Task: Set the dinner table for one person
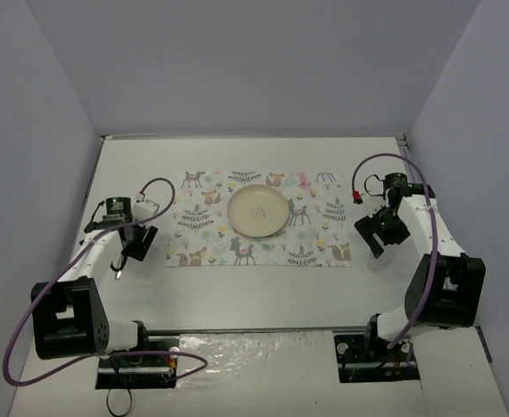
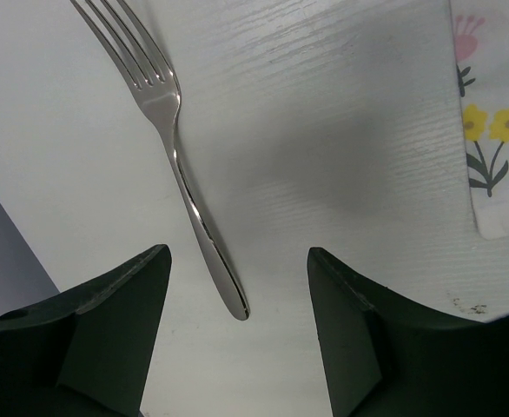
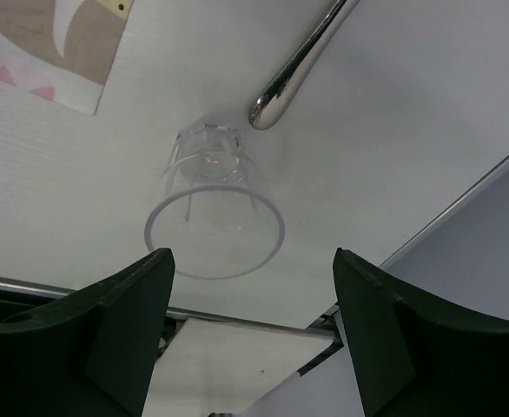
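Note:
A silver fork (image 2: 176, 148) lies flat on the white dinner table (image 1: 254, 295), left of the placemat. Its handle end points in between the fingers of my left gripper (image 2: 237, 253), which hangs open just above it without touching. In the top view the left gripper (image 1: 135, 246) is beside the placemat's left edge. A clear glass (image 3: 214, 228) stands upright on the table right of the placemat. My right gripper (image 3: 253, 254) is open above it, with the glass just beyond the fingertips and nothing held. A cream plate (image 1: 257, 211) sits on the placemat.
The animal-and-leaf printed placemat (image 1: 324, 243) covers the table's middle; its edge shows in both wrist views (image 2: 498, 130) (image 3: 46, 43). A shiny metal cutlery handle (image 3: 298, 65) lies just past the glass. Pale walls enclose the table, and the right wall (image 3: 498, 261) is close to the glass.

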Action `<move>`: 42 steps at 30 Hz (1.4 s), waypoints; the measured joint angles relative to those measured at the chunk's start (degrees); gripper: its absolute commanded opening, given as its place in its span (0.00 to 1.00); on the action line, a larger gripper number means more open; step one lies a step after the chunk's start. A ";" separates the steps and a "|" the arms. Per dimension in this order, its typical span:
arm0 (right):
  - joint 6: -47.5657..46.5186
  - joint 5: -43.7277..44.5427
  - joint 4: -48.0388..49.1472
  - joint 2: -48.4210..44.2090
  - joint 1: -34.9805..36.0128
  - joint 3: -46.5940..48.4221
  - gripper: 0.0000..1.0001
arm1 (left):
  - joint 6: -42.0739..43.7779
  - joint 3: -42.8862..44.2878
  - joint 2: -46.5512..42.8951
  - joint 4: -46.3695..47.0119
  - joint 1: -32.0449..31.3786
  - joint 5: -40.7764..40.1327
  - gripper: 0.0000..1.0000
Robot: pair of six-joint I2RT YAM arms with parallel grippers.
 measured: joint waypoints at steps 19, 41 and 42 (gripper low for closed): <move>1.09 -6.60 0.70 7.06 -1.90 5.12 0.00 | -0.62 -0.06 0.03 0.48 0.00 -0.41 0.61; 17.98 -17.36 1.64 32.59 4.13 53.36 0.00 | -2.80 2.08 2.93 0.73 0.00 -0.40 0.60; 18.32 -16.33 0.73 35.06 5.28 53.65 0.00 | -2.82 2.08 2.93 0.72 0.00 -0.41 0.60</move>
